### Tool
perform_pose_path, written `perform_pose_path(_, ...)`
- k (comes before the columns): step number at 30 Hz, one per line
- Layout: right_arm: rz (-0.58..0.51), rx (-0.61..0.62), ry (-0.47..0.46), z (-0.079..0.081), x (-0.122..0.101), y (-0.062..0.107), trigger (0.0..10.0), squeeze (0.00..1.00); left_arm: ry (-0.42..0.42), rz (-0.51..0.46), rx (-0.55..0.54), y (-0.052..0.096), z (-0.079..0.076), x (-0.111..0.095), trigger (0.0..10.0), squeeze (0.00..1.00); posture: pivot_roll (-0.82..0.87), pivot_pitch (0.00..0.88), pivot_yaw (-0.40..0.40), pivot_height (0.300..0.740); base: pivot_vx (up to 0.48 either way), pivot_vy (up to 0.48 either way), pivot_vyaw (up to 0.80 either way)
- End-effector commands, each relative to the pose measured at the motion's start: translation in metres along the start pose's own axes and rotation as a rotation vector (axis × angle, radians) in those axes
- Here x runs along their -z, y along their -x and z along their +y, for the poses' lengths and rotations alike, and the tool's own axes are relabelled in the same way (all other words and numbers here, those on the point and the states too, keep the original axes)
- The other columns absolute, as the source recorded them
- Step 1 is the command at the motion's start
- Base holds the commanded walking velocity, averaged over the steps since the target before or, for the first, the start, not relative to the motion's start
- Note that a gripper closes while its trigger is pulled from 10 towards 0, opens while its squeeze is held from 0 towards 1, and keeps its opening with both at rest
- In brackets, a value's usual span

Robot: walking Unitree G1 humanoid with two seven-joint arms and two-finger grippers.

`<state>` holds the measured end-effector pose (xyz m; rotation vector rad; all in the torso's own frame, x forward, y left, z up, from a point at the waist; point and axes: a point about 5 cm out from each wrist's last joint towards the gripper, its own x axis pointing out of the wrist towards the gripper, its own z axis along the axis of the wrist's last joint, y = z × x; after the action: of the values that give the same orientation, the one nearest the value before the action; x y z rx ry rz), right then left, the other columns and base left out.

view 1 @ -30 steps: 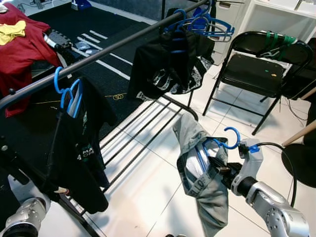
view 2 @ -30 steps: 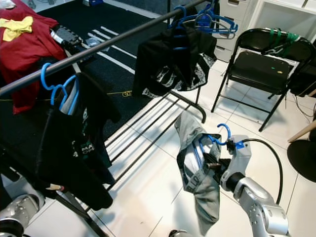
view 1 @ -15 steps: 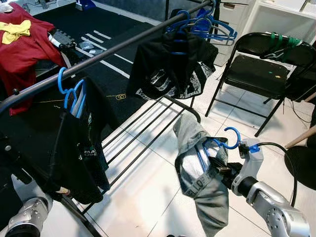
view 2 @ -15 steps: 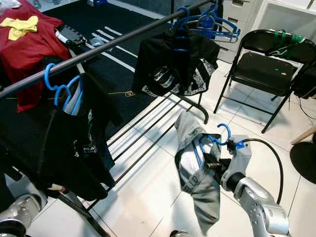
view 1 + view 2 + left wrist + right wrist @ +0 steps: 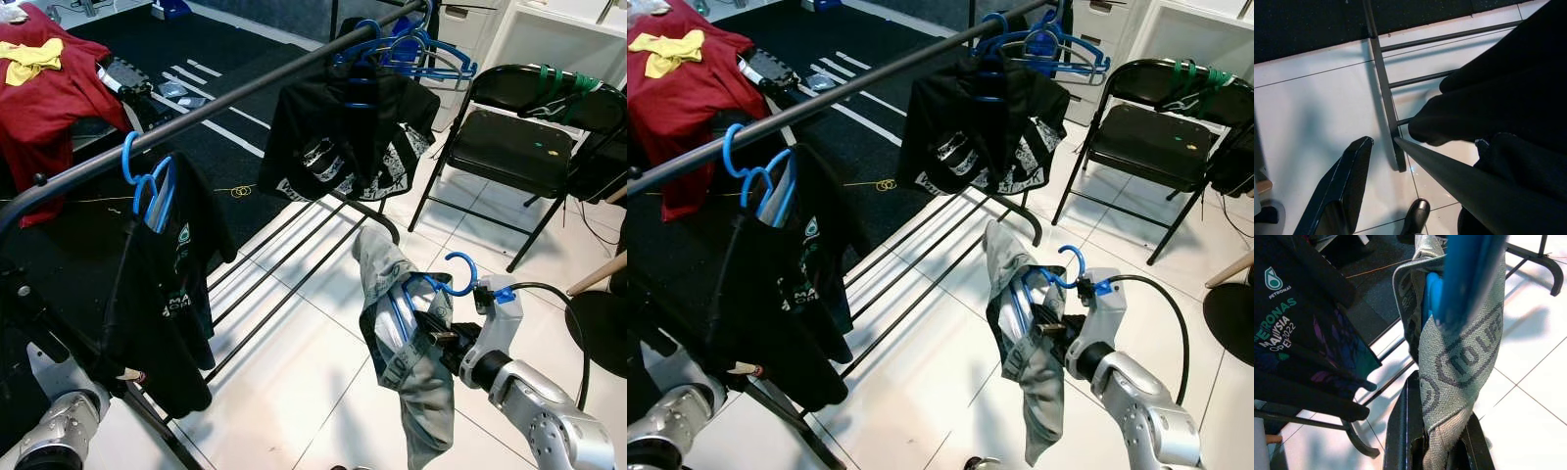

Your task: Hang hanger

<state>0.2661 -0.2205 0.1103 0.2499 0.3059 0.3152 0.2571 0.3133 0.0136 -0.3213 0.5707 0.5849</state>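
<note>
My right gripper (image 5: 428, 328) is shut on a blue hanger (image 5: 453, 278) that carries a grey garment (image 5: 411, 377), held low above the white tile floor. The hanger's hook points up, well below and to the right of the black clothes rail (image 5: 245, 83). In the right wrist view the grey fabric (image 5: 1459, 362) and the blue hanger (image 5: 1462, 279) sit between the two black fingers (image 5: 1400, 431). My left arm (image 5: 54, 441) hangs idle at the lower left, beside the rack's foot (image 5: 1386, 122).
Two black shirts on blue hangers hang from the rail, one near (image 5: 162, 284) and one far (image 5: 343, 137), with bare blue hangers (image 5: 426, 51) at the far end. The rack's floor bars (image 5: 284, 264) run below. A black folding chair (image 5: 509, 147) stands at the right.
The view has shifted a little. The grey garment has swung and hangs narrower under the hanger. My right gripper keeps its hold in about the same place.
</note>
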Motion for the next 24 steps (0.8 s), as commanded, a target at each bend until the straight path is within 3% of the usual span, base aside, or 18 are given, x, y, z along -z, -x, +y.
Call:
perform_pose_path(1, -0.002, -0.003, -0.004, 0.0, 0.0, 0.004, 10.0, 0.0, -0.067, -0.023, -0.042, 0.001, 0.007, 0.001, 10.0, 0.0, -0.04, 0.208, 0.04, 0.74, 0.0, 0.0, 0.0)
perform_pose_path(3, -0.001, -0.003, -0.004, 0.0, 0.0, 0.004, 10.0, 0.0, -0.058, -0.037, -0.043, 0.002, 0.008, -0.001, 10.0, 0.0, -0.04, 0.208, 0.04, 0.74, 0.0, 0.0, 0.0)
perform_pose_path(4, -0.001, -0.003, -0.004, 0.0, 0.0, 0.004, 10.0, 0.0, -0.066, -0.052, -0.043, 0.002, 0.008, -0.002, 10.0, 1.0, -0.04, 0.208, 0.04, 0.74, 0.0, 0.0, 0.0)
perform_pose_path(14, -0.001, -0.003, -0.006, 0.0, 0.001, 0.003, 10.0, 0.0, -0.022, -0.108, -0.111, 0.002, 0.017, -0.013, 10.0, 1.0, -0.04, 0.207, 0.04, 0.74, 0.0, 0.0, 0.0)
perform_pose_path(15, -0.001, -0.003, -0.006, 0.0, 0.0, 0.003, 10.0, 0.0, -0.027, -0.112, -0.108, 0.002, 0.017, -0.014, 10.0, 0.0, -0.04, 0.207, 0.04, 0.74, 0.0, 0.0, 0.0)
perform_pose_path(19, -0.001, -0.003, -0.007, 0.0, 0.0, 0.004, 10.0, 0.0, -0.044, -0.116, -0.108, 0.002, 0.018, -0.014, 10.0, 0.0, -0.04, 0.207, 0.04, 0.74, 0.0, 0.0, 0.0)
perform_pose_path(20, -0.001, -0.003, -0.007, 0.0, 0.0, 0.004, 10.0, 0.0, 0.023, -0.076, -0.106, 0.002, 0.018, -0.009, 10.0, 0.0, -0.03, 0.209, 0.038, 0.74, 0.0, 0.0, 0.0)
perform_pose_path(21, -0.001, -0.003, -0.007, 0.0, 0.0, 0.004, 10.0, 0.0, 0.023, -0.076, -0.106, 0.002, 0.018, -0.009, 10.0, 0.0, -0.03, 0.209, 0.038, 0.74, 0.0, 0.0, 0.0)
perform_pose_path(22, 0.002, -0.003, -0.007, 0.0, 0.001, 0.004, 10.0, 0.0, 0.24, 0.051, -0.036, 0.001, 0.007, 0.007, 10.0, 0.0, -0.04, 0.212, 0.039, 0.74, 0.0, 0.0, 0.0)
perform_pose_path(24, 0.002, -0.003, -0.007, 0.0, 0.001, 0.004, 10.0, 0.0, 0.24, 0.051, -0.036, 0.001, 0.007, 0.007, 10.0, 0.0, -0.04, 0.212, 0.039, 0.74, 0.0, 0.0, 0.0)
